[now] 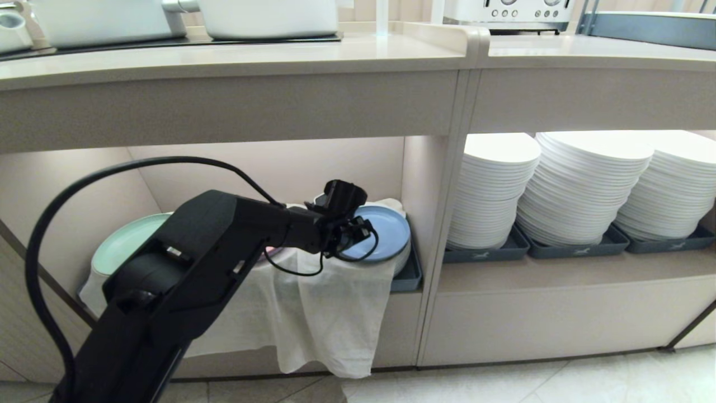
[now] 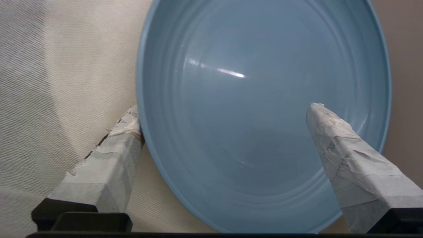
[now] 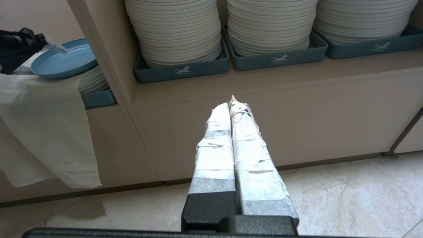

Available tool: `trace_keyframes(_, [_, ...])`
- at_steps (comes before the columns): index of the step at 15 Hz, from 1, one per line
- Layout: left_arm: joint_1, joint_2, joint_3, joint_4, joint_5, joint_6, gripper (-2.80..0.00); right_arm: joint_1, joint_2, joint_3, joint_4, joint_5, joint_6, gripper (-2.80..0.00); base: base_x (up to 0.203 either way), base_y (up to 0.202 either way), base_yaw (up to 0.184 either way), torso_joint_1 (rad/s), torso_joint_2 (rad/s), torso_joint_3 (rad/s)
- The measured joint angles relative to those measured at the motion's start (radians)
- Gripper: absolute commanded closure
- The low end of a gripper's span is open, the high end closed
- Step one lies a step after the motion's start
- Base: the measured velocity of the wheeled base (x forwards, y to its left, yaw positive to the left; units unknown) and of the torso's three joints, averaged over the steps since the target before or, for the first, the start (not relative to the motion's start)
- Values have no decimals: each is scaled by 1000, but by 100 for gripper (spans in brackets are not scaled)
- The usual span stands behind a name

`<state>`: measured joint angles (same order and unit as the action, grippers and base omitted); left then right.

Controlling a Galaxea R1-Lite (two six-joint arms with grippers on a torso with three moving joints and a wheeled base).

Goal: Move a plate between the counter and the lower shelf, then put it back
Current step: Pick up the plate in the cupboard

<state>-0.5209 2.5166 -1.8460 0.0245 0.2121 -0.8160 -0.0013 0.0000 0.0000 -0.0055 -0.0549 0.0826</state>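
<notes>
Fingers spread wide, the left gripper [image 2: 224,132] straddles the blue plate [image 2: 264,109] resting on the cloth-draped lower shelf [image 1: 268,162]; closing squarely on the rim should prevent slipping. Right gripper [image 3: 233,109] pressed together, idle.

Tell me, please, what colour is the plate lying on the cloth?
Light blue plate; clearest in the left wrist view.

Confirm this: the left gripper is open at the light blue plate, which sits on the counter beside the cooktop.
Not quite. The left gripper is open at the light blue plate, but the plate sits on the white cloth in the lower shelf, not on the counter. The head view shows it.
</notes>
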Motion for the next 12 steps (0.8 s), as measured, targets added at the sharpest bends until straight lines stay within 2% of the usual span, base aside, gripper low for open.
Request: trace_keyframes(12, [-10, 16, -10, -2, 6, 0, -280, 0, 0, 0, 0, 0, 0, 0, 0, 0, 0, 0, 0, 0])
